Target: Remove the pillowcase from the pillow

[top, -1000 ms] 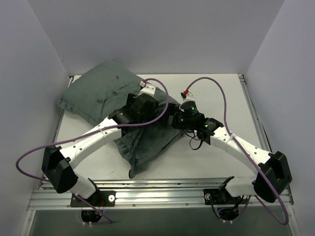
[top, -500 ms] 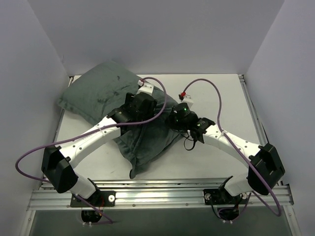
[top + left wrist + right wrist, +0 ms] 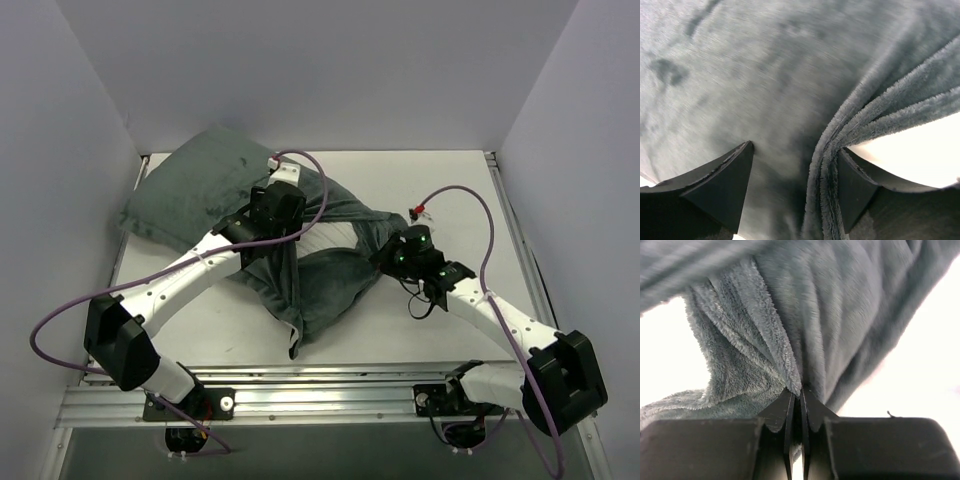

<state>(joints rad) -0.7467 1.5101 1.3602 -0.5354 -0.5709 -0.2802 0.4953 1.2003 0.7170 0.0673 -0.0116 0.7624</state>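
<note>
Seemingly spread left gripper (image 3: 794,150), tightly clamped right gripper (image 3: 801,392).

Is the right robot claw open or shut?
Shut. The right gripper has its jaws pressed together, pinching a fold of the grey-green pillowcase.

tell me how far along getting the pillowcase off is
Done: the right gripper has its jaws shut on a bunch of the pillowcase, drawn taut to the right. In hand: the left gripper, jaws apart, straddles a fold of the fabric. Left: hard to say; the case hangs limp between the grippers.
</note>
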